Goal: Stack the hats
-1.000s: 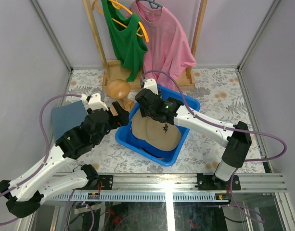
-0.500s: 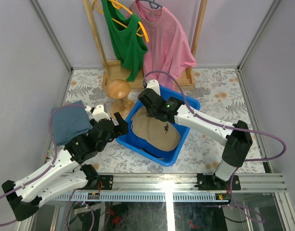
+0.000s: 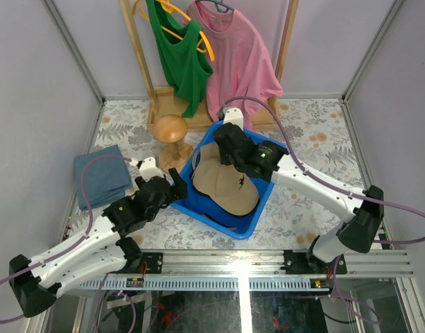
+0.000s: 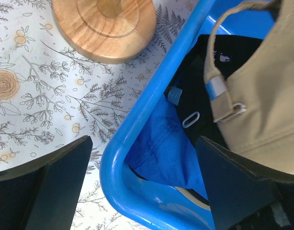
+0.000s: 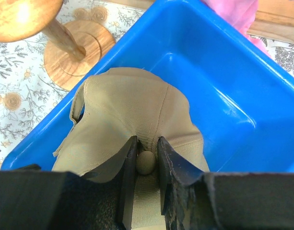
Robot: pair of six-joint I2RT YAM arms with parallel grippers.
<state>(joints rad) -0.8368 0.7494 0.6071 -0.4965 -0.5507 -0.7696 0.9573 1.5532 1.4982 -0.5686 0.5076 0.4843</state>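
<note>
The right gripper [image 5: 146,152] shifts back-right with the tan cap [image 5: 123,110] pinched; the left gripper [image 3: 176,182] pulls nearer, uncovering the folded cloth [image 3: 101,180].

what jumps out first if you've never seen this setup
The bright blue bin sits in the middle of the flowered table, with a tan cap lying in it. The right gripper pinches that cap's crown button, and the open left gripper straddles the bin's near-left rim.

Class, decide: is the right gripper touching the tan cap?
Touching. The right wrist view shows the right gripper pinching the tan cap at its crown, with no gap.
</note>
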